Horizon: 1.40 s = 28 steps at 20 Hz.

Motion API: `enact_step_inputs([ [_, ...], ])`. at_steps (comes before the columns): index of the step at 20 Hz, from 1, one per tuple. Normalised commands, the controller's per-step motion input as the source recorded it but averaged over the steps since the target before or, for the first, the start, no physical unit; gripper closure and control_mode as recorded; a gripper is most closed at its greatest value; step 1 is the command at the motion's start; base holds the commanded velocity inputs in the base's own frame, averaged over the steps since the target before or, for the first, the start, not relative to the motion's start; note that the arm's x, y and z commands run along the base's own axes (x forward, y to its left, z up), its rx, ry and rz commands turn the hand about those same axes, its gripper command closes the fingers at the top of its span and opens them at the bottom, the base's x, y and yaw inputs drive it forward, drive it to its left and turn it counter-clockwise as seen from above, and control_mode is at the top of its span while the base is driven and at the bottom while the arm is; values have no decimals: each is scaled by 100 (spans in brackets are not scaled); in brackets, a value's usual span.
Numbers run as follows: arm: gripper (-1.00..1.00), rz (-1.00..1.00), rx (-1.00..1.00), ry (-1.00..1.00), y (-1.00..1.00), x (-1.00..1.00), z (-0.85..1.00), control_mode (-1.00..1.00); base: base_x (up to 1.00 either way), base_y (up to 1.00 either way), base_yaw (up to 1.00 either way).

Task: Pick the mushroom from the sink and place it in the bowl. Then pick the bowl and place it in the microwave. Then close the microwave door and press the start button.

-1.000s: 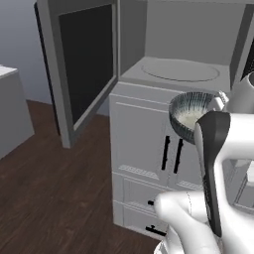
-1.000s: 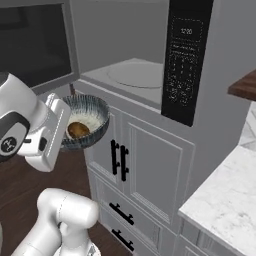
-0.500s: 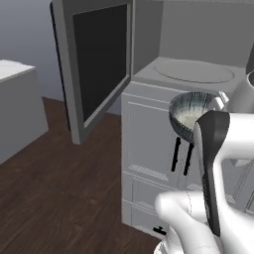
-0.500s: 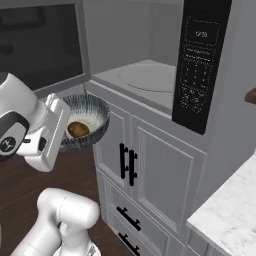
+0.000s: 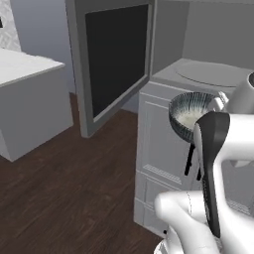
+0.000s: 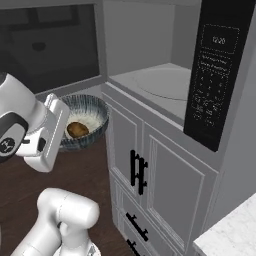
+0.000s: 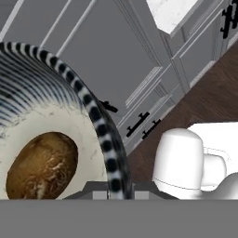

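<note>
The pincer is gripping the bowl by its rim, mushroom riding inside; the microwave cavity is sitting up-right in the right base frame.

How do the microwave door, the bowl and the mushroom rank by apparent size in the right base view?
1. microwave door, by far the largest, though farther from the camera than the bowl
2. bowl
3. mushroom, a small lump inside the bowl
</note>
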Motion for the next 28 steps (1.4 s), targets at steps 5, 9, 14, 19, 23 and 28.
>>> enact_step_inputs([
  [5,100,0,0,0,0,0,0,100,41,-20,6],
  [9,100,0,0,0,0,0,0,100,8,1,-10],
  [14,100,0,0,0,0,0,0,100,0,0,-27],
  [19,100,0,0,0,0,0,0,100,12,4,-16],
  [23,100,-2,0,-7,0,-2,37,-100,1,0,-1],
  [28,100,-6,0,-21,0,-2,79,-100,0,0,0],
])
